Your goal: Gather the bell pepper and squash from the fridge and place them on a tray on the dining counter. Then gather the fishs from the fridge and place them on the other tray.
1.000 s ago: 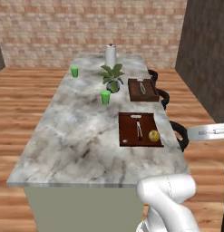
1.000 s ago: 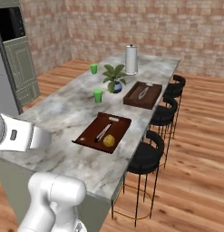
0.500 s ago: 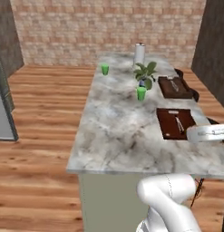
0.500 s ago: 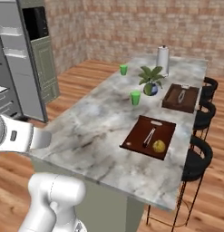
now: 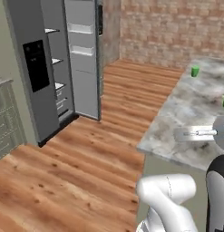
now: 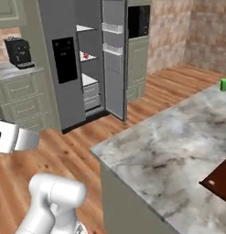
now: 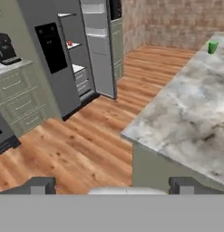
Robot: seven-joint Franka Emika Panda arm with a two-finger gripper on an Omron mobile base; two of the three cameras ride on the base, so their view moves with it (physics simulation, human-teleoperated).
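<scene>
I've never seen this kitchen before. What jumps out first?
The tall grey fridge stands with one door swung open, its shelves showing, and a small red thing sits on an upper shelf. In front runs the marble dining counter with a green cup at its far end.

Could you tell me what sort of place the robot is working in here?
A home kitchen, it seems: a tall grey fridge stands with one door open, a marble-topped dining counter runs beside it, and a black coffee machine sits on pale green drawers.
</scene>
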